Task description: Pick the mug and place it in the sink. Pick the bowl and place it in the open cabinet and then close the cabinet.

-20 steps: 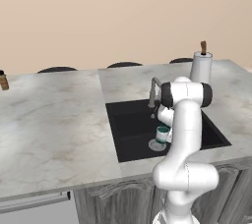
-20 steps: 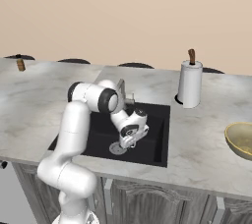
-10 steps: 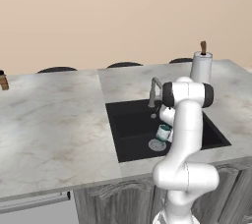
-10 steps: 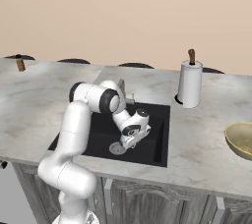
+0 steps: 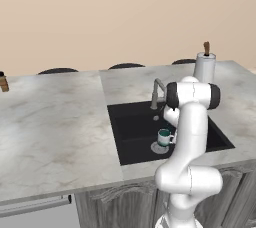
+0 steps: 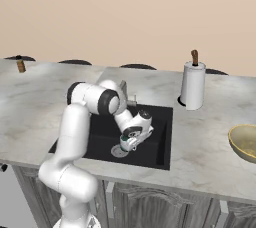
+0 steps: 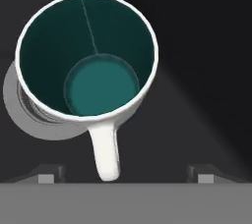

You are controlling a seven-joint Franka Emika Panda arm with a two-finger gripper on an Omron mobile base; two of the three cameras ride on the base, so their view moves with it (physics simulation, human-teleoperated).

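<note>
The mug [image 7: 87, 56] stands upright on the floor of the sink [image 5: 135, 129], sitting partly over the round silver drain [image 7: 15, 105], which peeks out along its lower-left side in the hand view. In that view its teal inside takes up the upper left of the frame and its white handle [image 7: 106, 152] runs down toward the bottom edge, ending between the two finger tips [image 7: 47, 175]. Those tips sit far apart near the bottom corners, touching neither handle nor rim, so the gripper [image 7: 123, 176] is spread wide and holds nothing.

In the left base view the mug [image 5: 164, 137] is just left of the white arm [image 5: 190, 137], near the centre of the frame, well clear of the basin's front edge and left wall. The black floor to its left is bare (that side has the most free room). The grey faucet [image 5: 156, 92] rises at the back rim, just above and left of the mug.

In the right base view the gripper [image 6: 129, 143] hangs low inside the basin at mid-frame, with the right wall of the sink [image 6: 165, 137] near it. The paper towel roll [image 6: 192, 86] stands on the counter [image 6: 210, 137] at upper right, beyond the basin's back corner. The bowl [image 6: 244, 142] lies at the right edge of the frame, partly cut off, well apart from the sink.
</note>
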